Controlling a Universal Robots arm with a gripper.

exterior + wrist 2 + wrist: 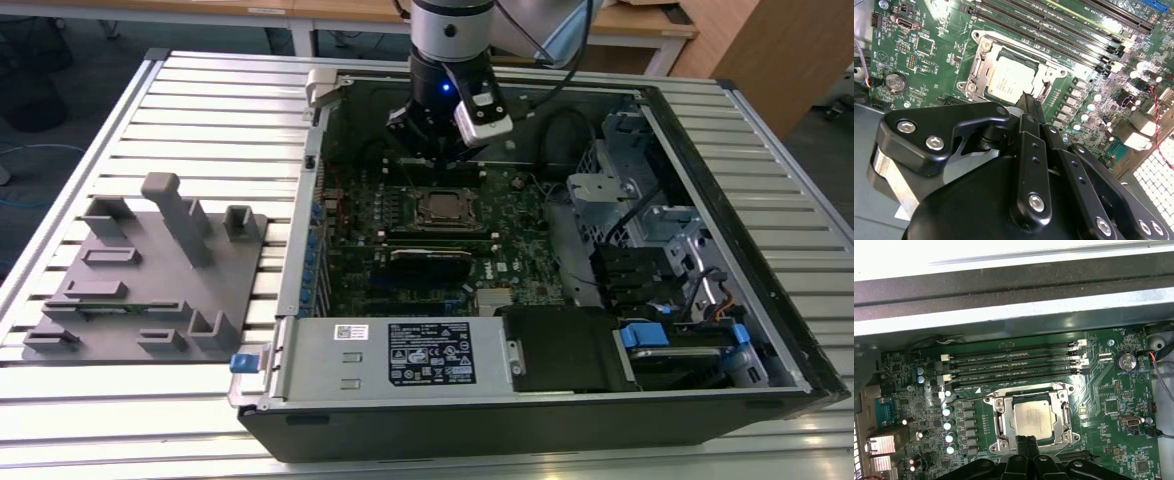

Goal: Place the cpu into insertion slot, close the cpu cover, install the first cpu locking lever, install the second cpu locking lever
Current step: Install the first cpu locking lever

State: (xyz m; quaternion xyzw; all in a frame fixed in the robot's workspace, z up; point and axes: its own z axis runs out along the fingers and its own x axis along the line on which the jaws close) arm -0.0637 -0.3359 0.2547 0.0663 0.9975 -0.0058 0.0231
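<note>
The cpu (1034, 418) (1010, 81) shows its dull silver top inside the insertion slot (445, 207) on the green board. The cpu cover (1004, 412) (985, 64) lies flat around it as a silvery frame. My gripper (1026, 446) (1029, 102) hangs just above the socket's edge, at the side by the rear memory slots. Its black fingers are pressed together, shut with nothing between them. In the exterior view the gripper (434, 152) is low inside the open computer case, just behind the socket. I cannot tell how the locking levers stand.
Long black memory slots (1014, 367) run beside the socket. The case walls (320, 180), a drive cage (627, 200), cables (574, 130) and the power supply (400, 355) close in the board. A grey fixture block (147, 270) stands on the slatted table at the exterior view's left.
</note>
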